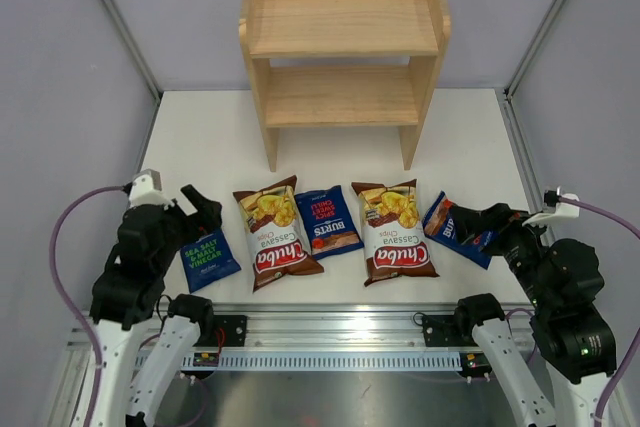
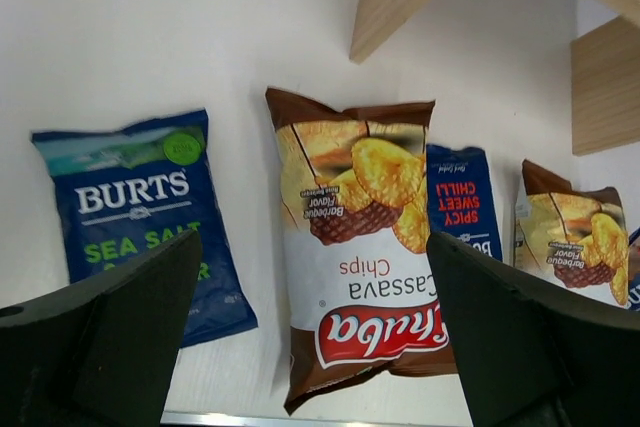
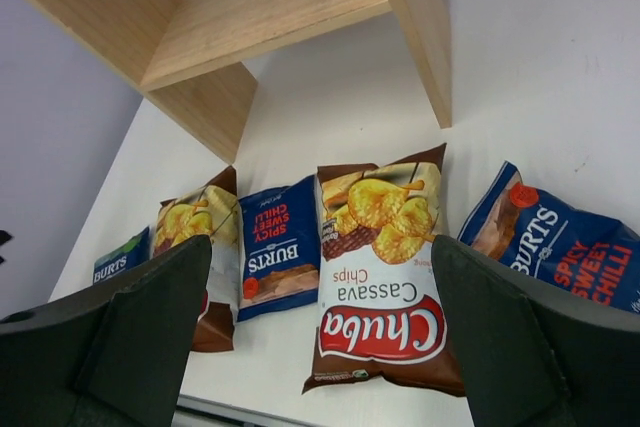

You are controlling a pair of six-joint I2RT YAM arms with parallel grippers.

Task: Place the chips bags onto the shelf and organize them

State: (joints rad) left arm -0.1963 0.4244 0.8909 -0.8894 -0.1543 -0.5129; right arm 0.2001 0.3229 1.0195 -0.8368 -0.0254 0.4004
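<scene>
Several chips bags lie flat in a row on the white table. From the left they are a blue Burts sea-salt bag (image 1: 208, 255), a brown Chuba bag (image 1: 276, 232), a blue Burts spicy bag (image 1: 327, 219), a second Chuba bag (image 1: 395, 230) and another Burts spicy bag (image 1: 455, 227). The wooden two-tier shelf (image 1: 343, 57) stands behind them with both tiers bare. My left gripper (image 1: 200, 207) hovers open over the sea-salt bag's far end, framing the left Chuba bag (image 2: 360, 177). My right gripper (image 1: 482, 219) hangs open over the rightmost Burts bag, framing the right Chuba bag (image 3: 385, 257).
A metal rail (image 1: 330, 332) runs along the table's near edge, just in front of the bags. Grey walls close in the left, right and back sides. Bare white table (image 1: 330, 147) lies between the bags and the shelf legs (image 1: 410, 147).
</scene>
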